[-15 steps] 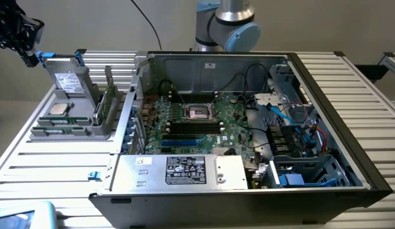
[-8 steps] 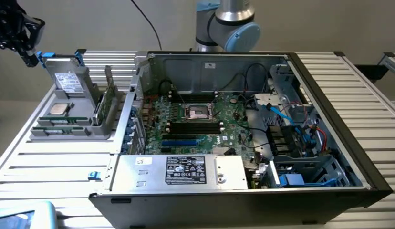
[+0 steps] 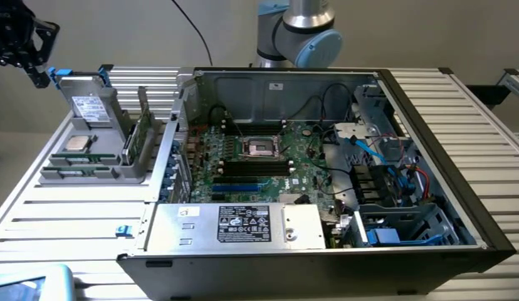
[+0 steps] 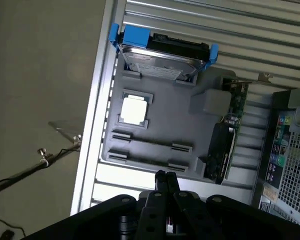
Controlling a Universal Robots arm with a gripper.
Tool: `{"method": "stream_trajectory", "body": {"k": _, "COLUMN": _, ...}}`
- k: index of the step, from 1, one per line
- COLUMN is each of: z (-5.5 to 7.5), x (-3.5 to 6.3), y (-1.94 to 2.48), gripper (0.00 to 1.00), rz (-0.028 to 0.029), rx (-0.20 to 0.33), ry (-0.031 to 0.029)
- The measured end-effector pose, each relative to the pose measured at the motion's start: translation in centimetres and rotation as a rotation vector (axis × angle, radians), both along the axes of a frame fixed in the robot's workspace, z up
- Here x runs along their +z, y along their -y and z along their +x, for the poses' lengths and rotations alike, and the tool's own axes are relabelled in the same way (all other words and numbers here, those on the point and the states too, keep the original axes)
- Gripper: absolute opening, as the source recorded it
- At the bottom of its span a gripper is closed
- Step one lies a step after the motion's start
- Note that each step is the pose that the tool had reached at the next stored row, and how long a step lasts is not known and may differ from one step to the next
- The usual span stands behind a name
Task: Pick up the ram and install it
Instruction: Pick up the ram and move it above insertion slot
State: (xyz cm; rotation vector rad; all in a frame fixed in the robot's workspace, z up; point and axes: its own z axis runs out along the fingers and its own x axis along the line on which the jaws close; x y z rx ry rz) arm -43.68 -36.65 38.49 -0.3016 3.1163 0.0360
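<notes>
Looking at the exterior view, we see the gripper (image 3: 32, 63) in the upper left of the frame, its fingers pressed together on nothing, near the top of the hard drive (image 3: 91, 106). The ram (image 3: 76, 159) stands on edge in a slot of the gray tray (image 3: 92, 179) on the table (image 3: 76, 213) at the left, just below the CPU (image 3: 78, 143) and well apart from the gripper. The open case (image 3: 460, 163) with its motherboard (image 3: 234, 135) stands at centre.
</notes>
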Motion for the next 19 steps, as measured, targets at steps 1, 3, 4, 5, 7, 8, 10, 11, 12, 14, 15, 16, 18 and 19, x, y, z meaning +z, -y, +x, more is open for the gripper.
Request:
{"method": "stream_trajectory", "body": {"k": 1, "z": 0.00, "x": 0.00, "y": 0.00, "gripper": 0.11, "rz": 0.0000, "rx": 0.018, "ry": 0.0000}}
{"method": "stream_trajectory", "body": {"k": 3, "z": 0.00, "x": -0.01, "y": 0.00, "gripper": 0.11, "rz": 0.0000, "rx": 0.056, "ry": -0.0001}}
{"method": "stream_trajectory", "body": {"k": 4, "z": 0.00, "x": -0.02, "y": 0.00, "gripper": 0.11, "rz": 0.0000, "rx": 0.073, "ry": 0.0000}}
{"method": "stream_trajectory", "body": {"k": 5, "z": 0.00, "x": -0.02, "y": 0.00, "gripper": 0.11, "rz": 0.0000, "rx": 0.091, "ry": 0.0000}}
{"method": "stream_trajectory", "body": {"k": 7, "z": 0.00, "x": -0.03, "y": 0.00, "gripper": 0.11, "rz": 0.0000, "rx": 0.127, "ry": 0.0000}}
{"method": "stream_trajectory", "body": {"k": 8, "z": 0.00, "x": -0.03, "y": 0.00, "gripper": 0.11, "rz": 0.0000, "rx": 0.146, "ry": -0.0001}}
{"method": "stream_trajectory", "body": {"k": 10, "z": 0.00, "x": -0.04, "y": 0.00, "gripper": 0.11, "rz": 0.0000, "rx": 0.183, "ry": -0.0001}}
{"method": "stream_trajectory", "body": {"k": 11, "z": 0.00, "x": -0.05, "y": 0.00, "gripper": 0.11, "rz": 0.0000, "rx": 0.201, "ry": -0.0001}}
{"method": "stream_trajectory", "body": {"k": 12, "z": 0.00, "x": -0.05, "y": 0.00, "gripper": 0.11, "rz": 0.0000, "rx": 0.219, "ry": -0.0001}}
{"method": "stream_trajectory", "body": {"k": 14, "z": 0.00, "x": -0.07, "y": 0.00, "gripper": 0.11, "rz": 0.0000, "rx": 0.255, "ry": 0.0000}}
{"method": "stream_trajectory", "body": {"k": 15, "z": 0.00, "x": -0.08, "y": 0.00, "gripper": 0.11, "rz": 0.0000, "rx": 0.273, "ry": 0.0000}}
{"method": "stream_trajectory", "body": {"k": 16, "z": 0.00, "x": -0.08, "y": 0.00, "gripper": 0.11, "rz": 0.0000, "rx": 0.292, "ry": 0.0000}}
{"method": "stream_trajectory", "body": {"k": 18, "z": 0.00, "x": -0.09, "y": 0.00, "gripper": 0.11, "rz": 0.0000, "rx": 0.328, "ry": -0.0001}}
{"method": "stream_trajectory", "body": {"k": 19, "z": 0.00, "x": -0.10, "y": 0.00, "gripper": 0.11, "rz": 0.0000, "rx": 0.345, "ry": 0.0000}}
